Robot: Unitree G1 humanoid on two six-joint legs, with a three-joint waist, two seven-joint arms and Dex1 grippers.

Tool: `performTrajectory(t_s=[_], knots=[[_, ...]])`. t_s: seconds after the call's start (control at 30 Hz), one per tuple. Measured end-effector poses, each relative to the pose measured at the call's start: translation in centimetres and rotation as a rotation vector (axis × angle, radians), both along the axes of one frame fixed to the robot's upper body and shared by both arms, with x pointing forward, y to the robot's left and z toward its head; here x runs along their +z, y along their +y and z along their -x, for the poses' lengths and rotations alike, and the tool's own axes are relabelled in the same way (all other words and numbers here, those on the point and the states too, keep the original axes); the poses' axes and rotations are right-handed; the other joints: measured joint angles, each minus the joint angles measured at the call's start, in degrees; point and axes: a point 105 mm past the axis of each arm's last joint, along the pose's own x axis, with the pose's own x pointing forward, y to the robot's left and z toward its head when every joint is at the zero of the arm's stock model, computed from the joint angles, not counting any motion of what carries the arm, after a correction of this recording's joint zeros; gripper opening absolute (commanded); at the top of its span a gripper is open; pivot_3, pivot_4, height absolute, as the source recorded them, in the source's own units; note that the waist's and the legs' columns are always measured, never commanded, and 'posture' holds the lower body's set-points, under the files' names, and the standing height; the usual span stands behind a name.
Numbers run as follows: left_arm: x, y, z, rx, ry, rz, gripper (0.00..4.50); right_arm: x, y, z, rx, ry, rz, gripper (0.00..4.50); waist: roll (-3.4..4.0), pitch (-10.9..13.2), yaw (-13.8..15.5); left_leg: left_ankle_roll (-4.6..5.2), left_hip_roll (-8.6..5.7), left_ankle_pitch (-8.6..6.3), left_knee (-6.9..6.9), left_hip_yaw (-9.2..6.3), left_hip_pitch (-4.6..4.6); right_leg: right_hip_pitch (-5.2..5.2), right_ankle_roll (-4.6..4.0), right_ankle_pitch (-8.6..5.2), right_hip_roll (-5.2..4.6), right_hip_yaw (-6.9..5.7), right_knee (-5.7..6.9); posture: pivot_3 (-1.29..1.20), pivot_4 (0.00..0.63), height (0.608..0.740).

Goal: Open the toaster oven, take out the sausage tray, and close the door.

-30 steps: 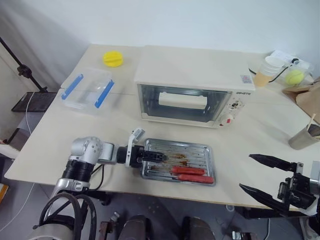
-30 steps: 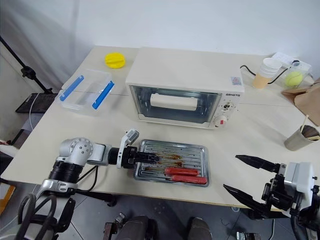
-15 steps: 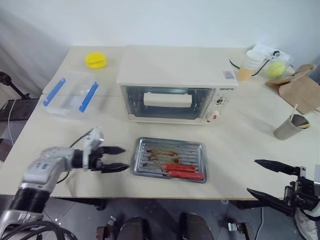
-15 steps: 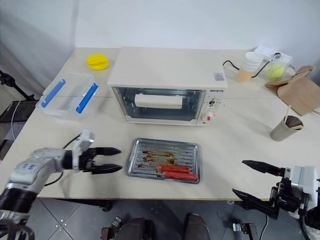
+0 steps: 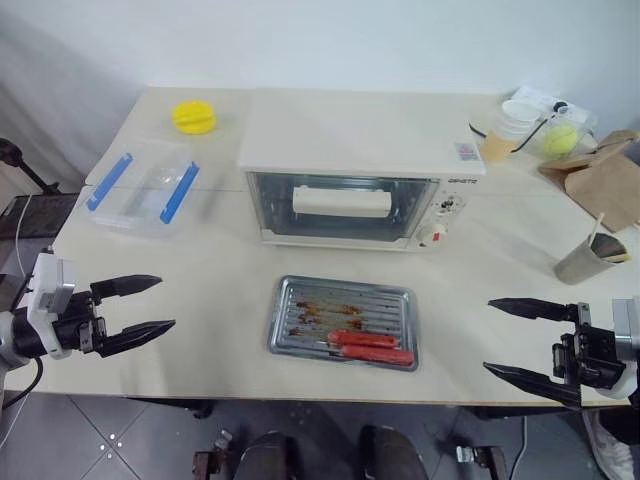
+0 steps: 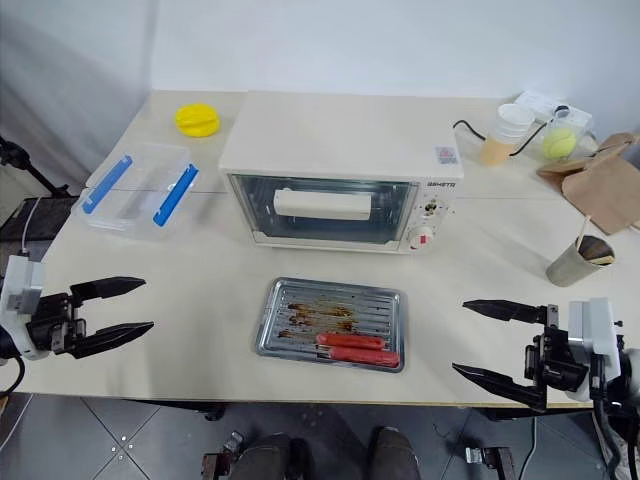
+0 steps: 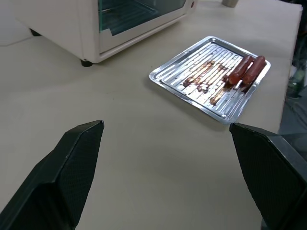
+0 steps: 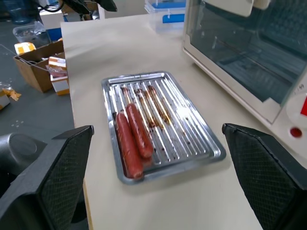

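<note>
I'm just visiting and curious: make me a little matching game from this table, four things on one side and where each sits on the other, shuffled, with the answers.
Things:
1. sausage tray
2. yellow lid
3. clear box with blue handles
4. tennis ball

Places:
A. far right corner of the table, beside the stacked cups
B. left of the toaster oven, nearer the front than the yellow lid
C. in front of the closed oven door
D. far left corner of the table

Pairs: 1-C, 2-D, 3-B, 4-A
</note>
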Motion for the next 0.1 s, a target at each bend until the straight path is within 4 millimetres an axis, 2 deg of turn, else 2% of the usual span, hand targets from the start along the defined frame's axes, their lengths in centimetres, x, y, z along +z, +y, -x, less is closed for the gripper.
performTrajectory(t_s=[0.1], knots=[[-0.52, -0.08, 0.35, 0.022, -0.003, -0.011, 4.48, -0.06, 0.00, 0.04, 0.000, 0.005, 0.001, 4.50, -0.01, 0.00, -0.08, 0.01, 0.00, -0.01, -0.02, 0.05, 0.00, 0.01, 0.02, 0.01, 0.00, -0.05, -0.06, 0.00, 0.150, 0.740]])
